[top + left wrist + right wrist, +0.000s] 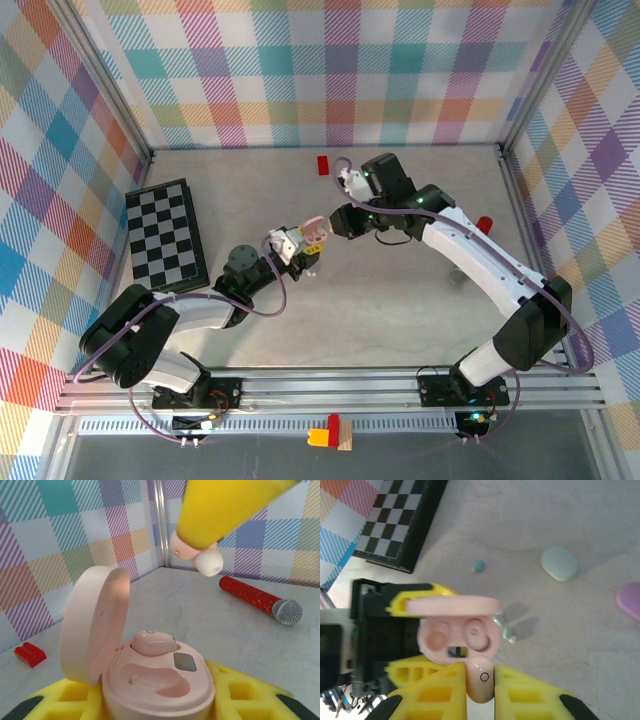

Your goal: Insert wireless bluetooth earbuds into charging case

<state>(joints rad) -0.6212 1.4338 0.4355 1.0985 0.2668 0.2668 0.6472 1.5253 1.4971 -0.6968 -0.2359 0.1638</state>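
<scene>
Pink earbud (480, 680) is pinched between the yellow jaws of your right gripper (480, 672), rounded body up in the right wrist view. From the left wrist camera its white tip pokes out below the yellow finger, hanging above the open charging case (155, 680) and apart from it.

Your left gripper (155, 705) has its jaws clamped on that pink case from both sides, holding it off the desk (400, 320). The lid stands up on the left, hinged wide. A second pink earbud (152, 642) sits in the far well; the near well is bare.

In the top view the two grippers meet near the middle of the desk, the case just left of your right gripper.

On the desk under the right wrist camera: two pale mint buds (504, 627) just past the case's right rim, a tiny blue bud (479, 566) farther out, a mint case (560, 564) beyond that, and a lilac case (630, 601) cut by the right edge. Chessboard (165, 235) lies at far left, a red block (323, 164) near the back wall, and a red glitter microphone (255, 599) lies flat behind the case.
</scene>
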